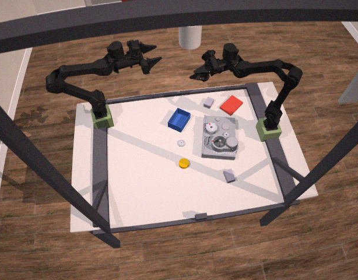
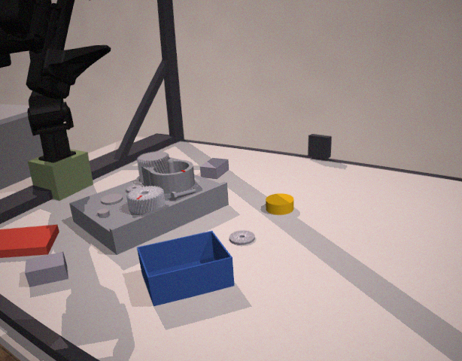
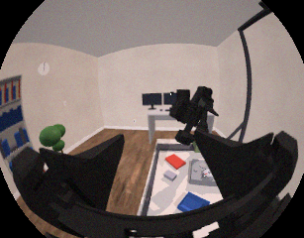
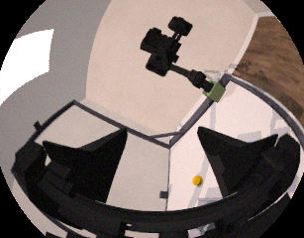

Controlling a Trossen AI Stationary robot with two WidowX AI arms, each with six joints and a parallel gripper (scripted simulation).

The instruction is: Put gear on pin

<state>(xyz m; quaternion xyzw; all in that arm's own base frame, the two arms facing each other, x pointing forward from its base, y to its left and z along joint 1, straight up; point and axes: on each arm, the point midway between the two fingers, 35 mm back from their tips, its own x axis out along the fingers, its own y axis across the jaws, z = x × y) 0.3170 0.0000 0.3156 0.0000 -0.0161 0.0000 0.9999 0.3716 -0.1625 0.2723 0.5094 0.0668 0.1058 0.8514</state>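
Observation:
The thick pale gear with a red painted arrow [image 1: 211,128] [image 2: 146,201] stands upright on the grey fixture block [image 1: 218,155] [image 2: 165,225], beside the collar. The collar [image 2: 172,181] is a grey open ring with a red mark on its rim; a pin [image 2: 171,166] stands inside, with no gear over it. Another tall gear [image 1: 231,142] [image 2: 153,158] stands against the collar. My left gripper [image 1: 158,52] [image 3: 159,136] is open and empty, high beyond the table's far edge. My right gripper [image 1: 192,74] [image 4: 162,131] is open and empty, also high up.
A blue bin [image 1: 179,120] [image 2: 188,280], a small flat gear [image 1: 181,143] [image 2: 241,237] and a yellow disc [image 1: 183,163] [image 2: 279,204] lie beside the fixture. A red slab [image 1: 231,104] and a purple-grey block [image 1: 208,102] lie behind; another block [image 1: 228,175] lies in front.

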